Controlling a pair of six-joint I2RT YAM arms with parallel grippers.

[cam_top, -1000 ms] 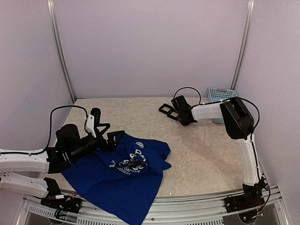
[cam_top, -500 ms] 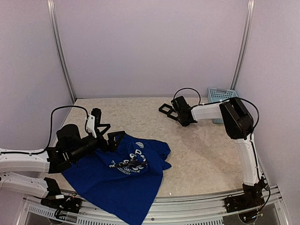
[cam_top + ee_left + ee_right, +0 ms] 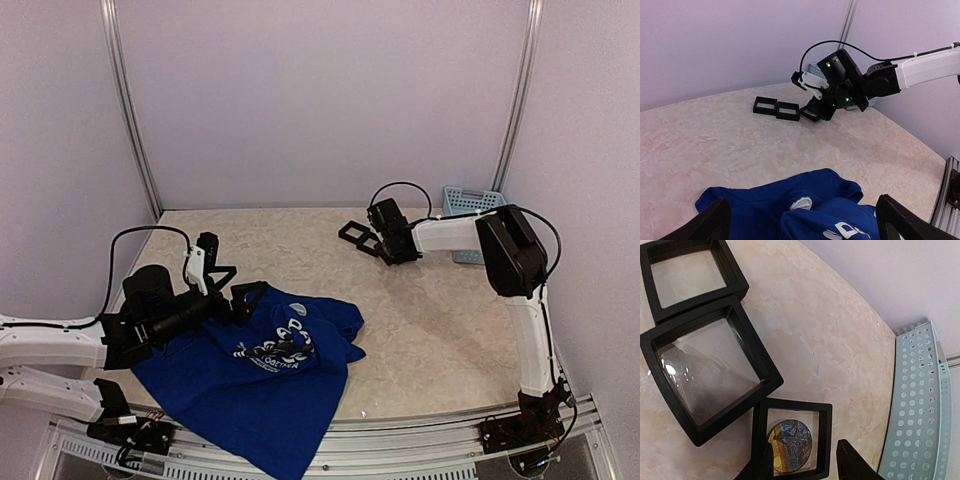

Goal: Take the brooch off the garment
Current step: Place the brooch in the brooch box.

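My right gripper (image 3: 807, 467) hangs with fingers apart over a round blue-and-yellow brooch (image 3: 790, 445), which lies inside a black square frame (image 3: 795, 405). Two more black square frames (image 3: 740, 412) run off toward 11 o'clock, and a pale blue perforated plastic basket (image 3: 915, 405) stands at 3 o'clock. My left gripper (image 3: 232, 283) gapes wide above the crumpled royal-blue cloth T-shirt (image 3: 240, 390), at 7 o'clock on the beige marbled table (image 3: 430, 330).
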